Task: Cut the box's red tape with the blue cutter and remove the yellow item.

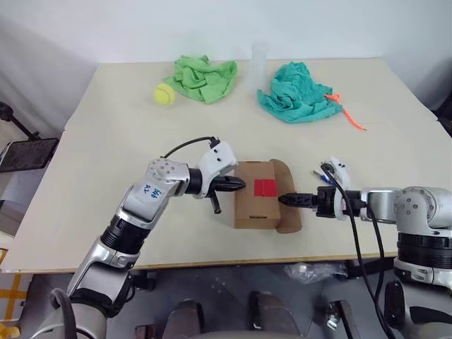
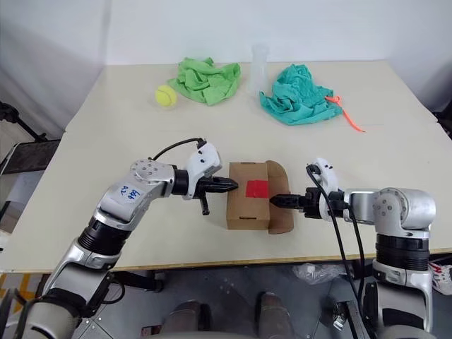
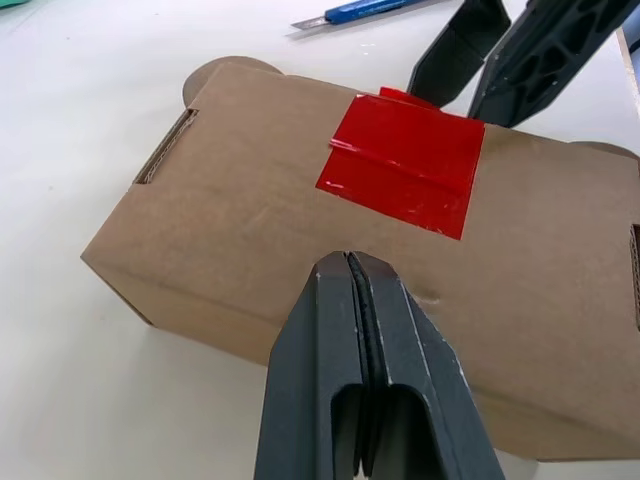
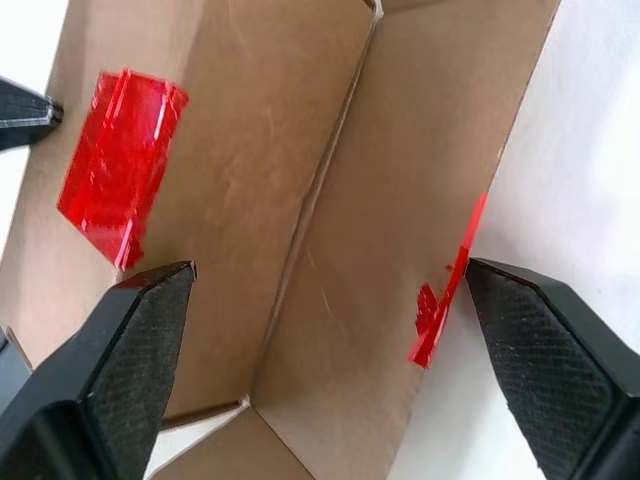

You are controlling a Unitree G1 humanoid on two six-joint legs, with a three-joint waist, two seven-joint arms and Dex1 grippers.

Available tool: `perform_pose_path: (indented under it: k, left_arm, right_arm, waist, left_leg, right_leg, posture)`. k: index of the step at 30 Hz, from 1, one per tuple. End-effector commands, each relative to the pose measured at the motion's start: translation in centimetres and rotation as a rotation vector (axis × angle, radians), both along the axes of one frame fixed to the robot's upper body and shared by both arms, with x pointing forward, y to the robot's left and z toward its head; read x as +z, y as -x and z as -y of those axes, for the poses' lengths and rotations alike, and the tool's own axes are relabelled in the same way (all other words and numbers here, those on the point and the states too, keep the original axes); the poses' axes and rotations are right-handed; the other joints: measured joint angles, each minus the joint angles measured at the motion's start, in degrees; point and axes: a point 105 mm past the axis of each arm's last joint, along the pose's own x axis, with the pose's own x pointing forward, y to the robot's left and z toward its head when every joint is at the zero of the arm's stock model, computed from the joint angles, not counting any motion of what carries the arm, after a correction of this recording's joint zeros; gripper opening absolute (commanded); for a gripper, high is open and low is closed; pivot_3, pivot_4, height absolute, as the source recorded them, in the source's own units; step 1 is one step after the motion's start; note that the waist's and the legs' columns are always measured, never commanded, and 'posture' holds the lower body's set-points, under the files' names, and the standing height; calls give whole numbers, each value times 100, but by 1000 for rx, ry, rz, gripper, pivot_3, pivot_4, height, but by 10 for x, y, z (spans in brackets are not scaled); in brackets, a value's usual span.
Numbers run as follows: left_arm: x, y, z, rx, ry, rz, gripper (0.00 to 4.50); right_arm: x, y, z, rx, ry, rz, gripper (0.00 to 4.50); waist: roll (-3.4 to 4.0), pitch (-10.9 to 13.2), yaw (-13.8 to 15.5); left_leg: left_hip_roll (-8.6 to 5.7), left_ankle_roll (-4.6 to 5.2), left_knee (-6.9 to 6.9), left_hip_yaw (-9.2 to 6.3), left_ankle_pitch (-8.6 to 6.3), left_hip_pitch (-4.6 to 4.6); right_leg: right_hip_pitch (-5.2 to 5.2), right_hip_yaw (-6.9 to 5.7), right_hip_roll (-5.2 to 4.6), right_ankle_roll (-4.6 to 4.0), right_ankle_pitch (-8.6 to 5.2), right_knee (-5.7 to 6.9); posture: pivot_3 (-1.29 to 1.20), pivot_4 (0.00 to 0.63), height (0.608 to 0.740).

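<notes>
My right gripper (image 1: 285, 200): I am holding its fingers spread wide, straddling the box's open flap (image 4: 420, 200), with nothing pinched yet.
My left gripper (image 1: 240, 186): I am keeping its fingers pressed together, empty, tip hovering at the box's left side wall; I cannot tell whether it touches.
The box (image 1: 256, 205): it is sitting on the table (image 1: 106, 141) between my two grippers. I am judging it light and thin-walled, so it will likely slide or dent if I push hard. I am planning to brace it from the left and take the flap by its free edge.
The red tape (image 1: 265, 187): one square is sitting on the top face. A torn sliver (image 4: 440, 300) is clinging to the flap's edge, so the seam looks parted. It looks glossy, thin and slippery.
The blue cutter (image 3: 365, 10): it is lying on the table just beyond the box, slim and stiff.
The yellow item: I am not seeing it, presumably inside; I would expect it small and smooth, needing a gentle pinch.
</notes>
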Motion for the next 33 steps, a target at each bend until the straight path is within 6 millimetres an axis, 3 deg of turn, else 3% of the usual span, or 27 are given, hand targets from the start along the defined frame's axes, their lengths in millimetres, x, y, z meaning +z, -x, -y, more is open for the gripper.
perform_pose_path:
  k: [1,2,5,17,23,28,33]
  left_arm:
    - [-35,4,-23,70,-93,-122,0]
    - [-36,4,-24,73,-97,-123,0]
    - [-37,4,-28,81,-102,-122,0]
    - [-33,-1,-19,78,-78,-112,0]
    - [-18,-13,-15,104,-15,-79,0]
    - [14,-27,-27,142,123,-58,0]
    - [41,-31,-38,131,219,-61,0]
  right_arm:
    - [12,-5,-3,-10,-39,33,4462]
    - [13,-6,-3,-13,-40,34,4462]
    - [16,-6,-3,-27,-50,44,3882]
    - [39,1,6,-66,38,158,12]
    - [57,6,7,-50,172,250,12]
    - [80,3,12,-88,272,332,12]
    - [88,0,16,-142,344,349,12]
  waist:
    - [2,-1,-4]
    - [3,-2,3]
    - [8,-5,15]
    - [15,-2,181]
    - [17,1,162]
    - [18,9,130]
    - [18,9,139]
  left_leg:
    - [0,0,0,1,0,1]
    - [0,0,-1,1,0,1]
    - [0,0,-1,1,0,2]
    - [-6,-1,-1,-1,0,-33]
    - [-6,4,-7,1,-3,-42]
    - [-4,6,-8,3,-3,-51]
    - [-3,5,-9,4,-3,-64]
  right_leg:
    - [-1,1,0,0,0,1]
    - [-1,1,0,0,0,2]
    - [-1,1,-1,-2,-1,2]
    - [-29,-2,-7,3,3,-2]
    - [-29,-4,-4,6,5,-8]
    - [-47,-3,-4,6,5,-14]
    - [-63,-3,-3,3,3,-9]
  posture:
    - [0,150,740]
    - [0,150,740]
    - [0,150,740]
    - [0,150,740]
    - [0,150,740]
    - [0,150,740]
    - [0,150,740]
